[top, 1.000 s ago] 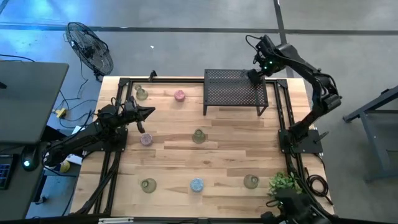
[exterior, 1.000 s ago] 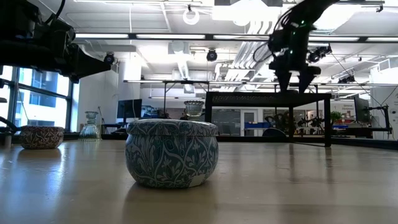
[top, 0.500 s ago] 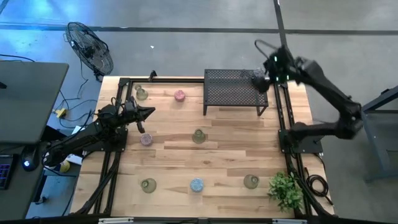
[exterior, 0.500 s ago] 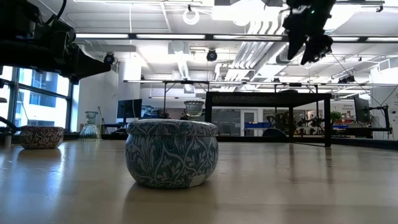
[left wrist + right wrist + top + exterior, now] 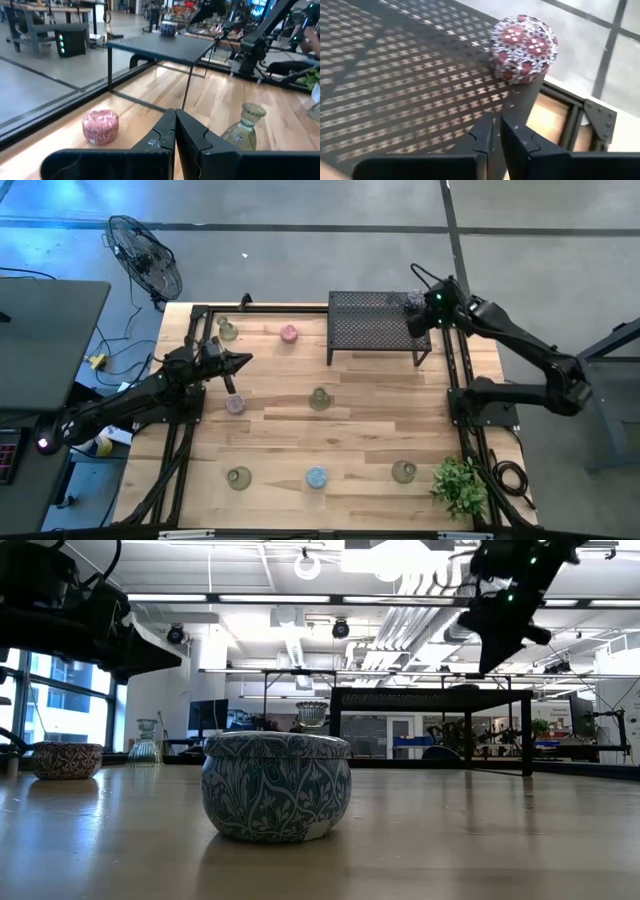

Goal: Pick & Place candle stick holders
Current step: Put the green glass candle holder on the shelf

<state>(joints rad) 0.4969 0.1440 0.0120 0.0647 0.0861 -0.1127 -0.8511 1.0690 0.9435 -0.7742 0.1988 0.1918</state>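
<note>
Taking the black mesh rack as the landmark: the right gripper hangs just off the rack's right end with its fingers pressed together and nothing between them, and a red-patterned holder sits on the mesh close ahead of the fingertips, at that end's corner. It is round and squat, so it offers no long axis to line up with. That holder looks already placed, so the coming move likely turns on the seven holders on the bare table in front of the rack. Nearest the clenched, empty left gripper is the olive holder at the table's back left corner; the right arm is closer to the olive holder by the plant. The right wrist view alone shows the rack holder's pattern and the clear gap to the fingers; the high view alone gives the whole spread, while the low view is filled by a blue patterned holder.
</note>
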